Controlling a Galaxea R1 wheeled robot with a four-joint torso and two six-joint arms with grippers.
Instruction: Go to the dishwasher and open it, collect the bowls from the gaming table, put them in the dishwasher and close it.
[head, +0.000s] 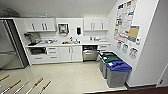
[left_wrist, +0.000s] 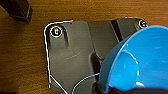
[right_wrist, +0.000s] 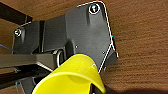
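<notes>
Close at our wrists ride a blue bowl (left_wrist: 140, 62) and a yellow bowl (right_wrist: 72, 77) — whether either pincer grips we cannot tell — while the dishwasher (head: 89, 53) stands straight ahead across the floor (head: 72, 75), under the tabletop (head: 75, 44), door slightly open.

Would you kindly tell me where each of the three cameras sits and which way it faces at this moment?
Head view: high on the robot, looking forward and down into a kitchenette at the dishwasher, its door ajar, and waste bins.
Left wrist view: on the left arm's wrist, looking past the robot's dark plate at a blue bowl over brown wood-grain surface.
Right wrist view: on the right wrist, looking past the same kind of plate at a yellow bowl.
Both wrist views share the plate and the wood-grain surface.
</notes>
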